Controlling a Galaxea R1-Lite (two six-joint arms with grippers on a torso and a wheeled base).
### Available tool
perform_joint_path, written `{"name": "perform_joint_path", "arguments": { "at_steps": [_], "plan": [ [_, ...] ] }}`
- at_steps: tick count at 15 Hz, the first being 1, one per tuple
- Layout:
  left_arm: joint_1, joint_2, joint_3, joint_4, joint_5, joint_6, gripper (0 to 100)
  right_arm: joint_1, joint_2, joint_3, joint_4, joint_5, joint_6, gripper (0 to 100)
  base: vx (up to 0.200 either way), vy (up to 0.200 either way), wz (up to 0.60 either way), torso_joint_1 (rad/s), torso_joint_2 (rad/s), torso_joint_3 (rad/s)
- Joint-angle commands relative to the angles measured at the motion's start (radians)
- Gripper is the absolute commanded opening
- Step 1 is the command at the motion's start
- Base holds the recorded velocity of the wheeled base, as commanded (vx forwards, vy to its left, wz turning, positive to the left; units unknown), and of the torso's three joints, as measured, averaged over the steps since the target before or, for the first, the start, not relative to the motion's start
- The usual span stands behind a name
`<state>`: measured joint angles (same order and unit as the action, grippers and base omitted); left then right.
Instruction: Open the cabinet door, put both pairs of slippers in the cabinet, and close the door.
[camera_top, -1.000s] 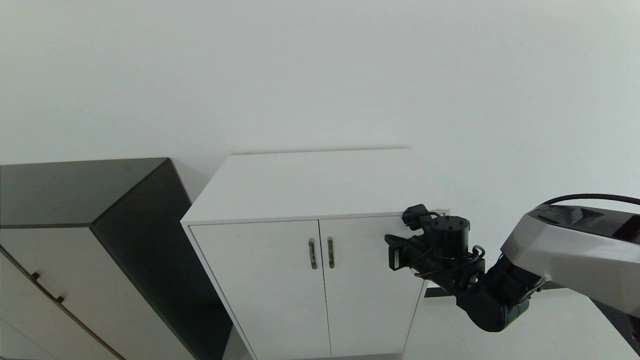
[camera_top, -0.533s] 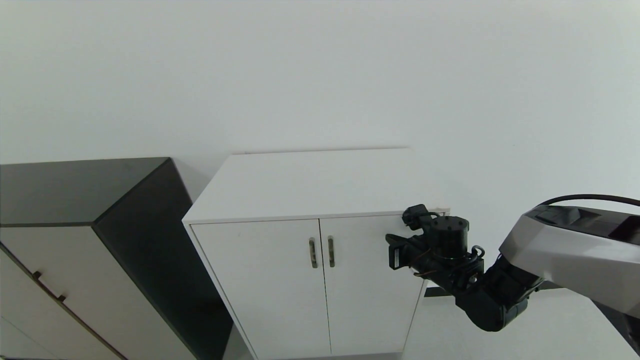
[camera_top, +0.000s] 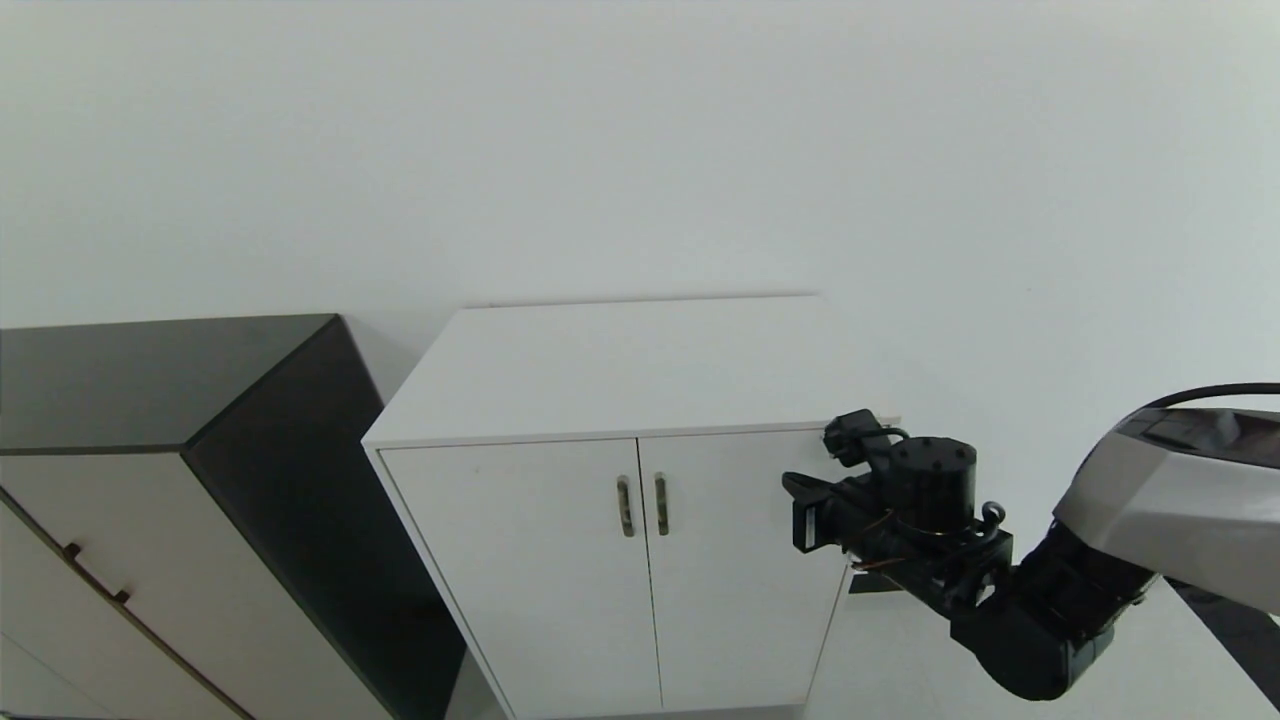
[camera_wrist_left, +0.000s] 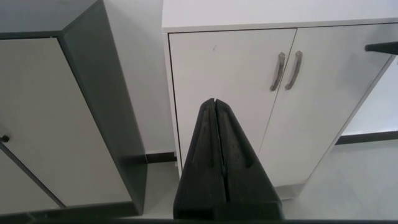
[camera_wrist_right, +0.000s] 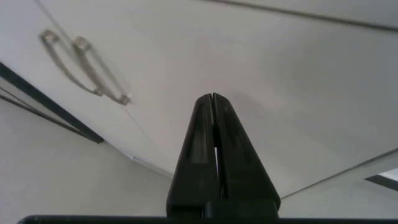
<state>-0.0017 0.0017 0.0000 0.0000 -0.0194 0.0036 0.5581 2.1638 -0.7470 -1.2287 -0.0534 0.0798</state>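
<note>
The white cabinet (camera_top: 600, 370) stands against the wall with both doors closed. Its two metal handles (camera_top: 642, 505) sit side by side at the middle seam. My right gripper (camera_top: 800, 522) is shut with nothing in it, in front of the right door's outer edge, a hand's width to the right of the handles. In the right wrist view the shut right gripper (camera_wrist_right: 213, 101) points at the door panel, with the handles (camera_wrist_right: 84, 68) off to one side. My left gripper (camera_wrist_left: 215, 103) is shut and empty, held back from the cabinet (camera_wrist_left: 227, 81) in front of the left door.
A taller cabinet (camera_top: 150, 385) with a dark top and side and light drawer fronts stands to the left of the white one, with a narrow gap between them. The plain white wall (camera_top: 640, 150) is behind. Pale floor lies to the right of the cabinet.
My right arm has drawn slightly to the right and down, away from the handles. The cabinet doors stay closed.
</note>
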Motion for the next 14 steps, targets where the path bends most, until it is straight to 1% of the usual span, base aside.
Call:
{"name": "perform_joint_path", "arguments": {
  "at_steps": [1, 4, 6, 7, 8, 9, 10, 12, 13, 14],
  "plan": [
    [0.000, 0.000, 0.000, 0.000, -0.001, -0.001, 0, 0.025, -0.124, 0.057, 0.002, -0.014, -0.003, 0, 0.000, 0.000, 0.00, 0.000, 0.00, 0.000],
    [0.000, 0.000, 0.000, 0.000, -0.001, -0.001, 0, 0.023, -0.254, 0.164, 0.008, -0.088, -0.006, 0, 0.000, 0.000, 0.00, 0.000, 0.00, 0.000],
    [0.000, 0.000, 0.000, 0.000, -0.001, -0.001, 0, -0.001, -0.358, 0.265, 0.015, -0.121, -0.034, 0, 0.000, 0.000, 0.00, 0.000, 0.00, 0.000],
    [0.000, 0.000, 0.000, 0.000, -0.001, -0.001, 0, -0.015, -0.394, 0.302, 0.023, -0.155, -0.043, 0, 0.000, 0.000, 0.00, 0.000, 0.00, 0.000],
    [0.000, 0.000, 0.000, 0.000, -0.001, -0.001, 0, -0.035, -0.447, 0.360, 0.026, -0.229, -0.045, 0, 0.000, 0.000, 0.00, 0.000, 0.00, 0.000],
    [0.000, 0.000, 0.000, 0.000, -0.001, -0.001, 0, -0.060, -0.481, 0.406, 0.025, -0.276, -0.046, 0, 0.000, 0.000, 0.00, 0.000, 0.00, 0.000],
    [0.000, 0.000, 0.000, 0.000, -0.001, -0.001, 0, -0.092, -0.547, 0.486, 0.026, -0.307, -0.046, 0, 0.000, 0.000, 0.00, 0.000, 0.00, 0.000],
    [0.000, 0.000, 0.000, 0.000, -0.001, -0.001, 0, -0.145, -0.638, 0.609, 0.028, -0.307, -0.054, 0, 0.000, 0.000, 0.00, 0.000, 0.00, 0.000],
    [0.000, 0.000, 0.000, 0.000, -0.001, -0.001, 0, -0.191, -0.693, 0.690, 0.026, -0.304, -0.068, 0, 0.000, 0.000, 0.00, 0.000, 0.00, 0.000],
    [0.000, 0.000, 0.000, 0.000, -0.001, -0.002, 0, -0.207, -0.731, 0.741, 0.025, -0.299, -0.068, 0, 0.000, 0.000, 0.00, 0.000, 0.00, 0.000]
  ]
}}
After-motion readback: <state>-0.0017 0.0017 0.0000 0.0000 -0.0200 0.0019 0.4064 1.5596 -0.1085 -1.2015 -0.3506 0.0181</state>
